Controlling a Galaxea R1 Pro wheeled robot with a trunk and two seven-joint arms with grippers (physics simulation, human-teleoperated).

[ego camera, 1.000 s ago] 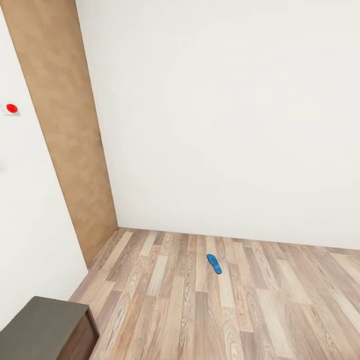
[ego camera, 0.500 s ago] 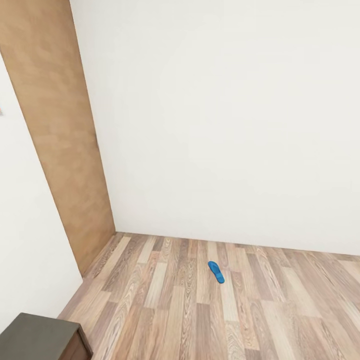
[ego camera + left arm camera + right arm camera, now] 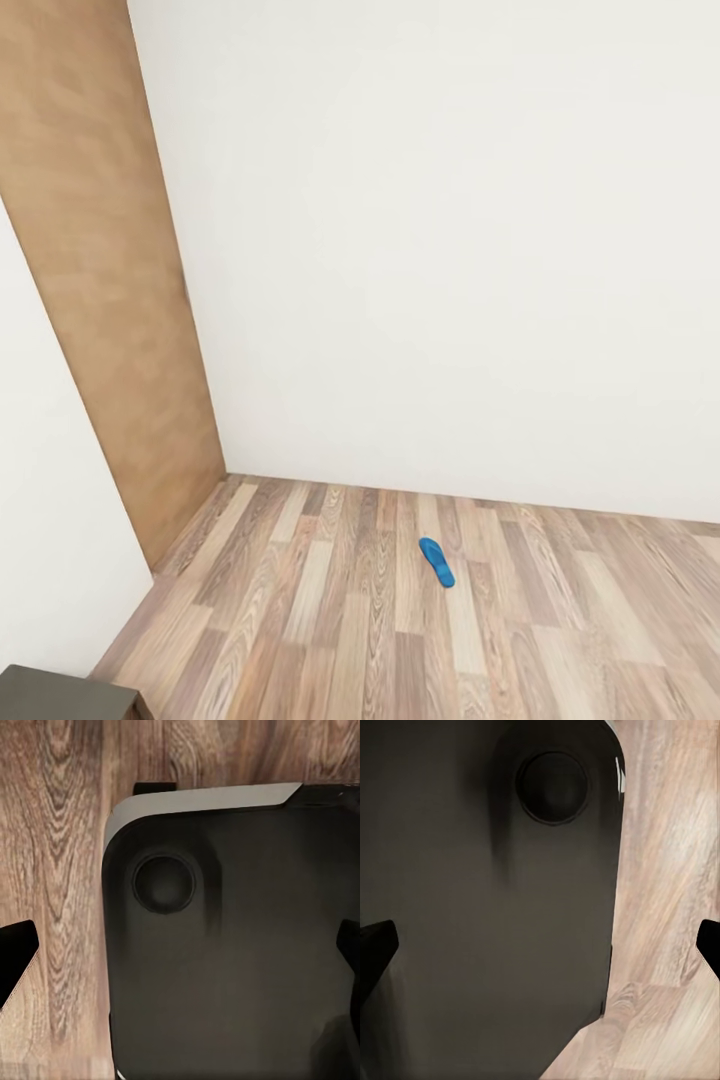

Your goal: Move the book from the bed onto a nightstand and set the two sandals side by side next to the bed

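Note:
One bright blue sandal (image 3: pixel 437 561) lies flat on the wood-plank floor of the bedroom, a short way out from the white back wall. It is some distance ahead of me. My left gripper (image 3: pixel 180 952) is open, its dark fingertips (image 3: pixel 16 958) spread wide over my own dark base and the floor. My right gripper (image 3: pixel 540 945) is open too, fingertips (image 3: pixel 375 945) wide apart above the base. Nothing sits between either pair of fingers. The book, the bed and the nightstand are out of view.
A tan wooden door (image 3: pixel 100 300) stands at the left, set into the corner. A white wall (image 3: pixel 40 520) runs along the near left. The corner of a dark cabinet top (image 3: pixel 55 695) pokes in at the lower left. Open floor (image 3: pixel 330 640) stretches toward the sandal.
The whole head view has shifted as the camera moved. The sandal sits lower in the picture, the cabinet has slid toward the lower left corner, and the red wall button has left the frame.

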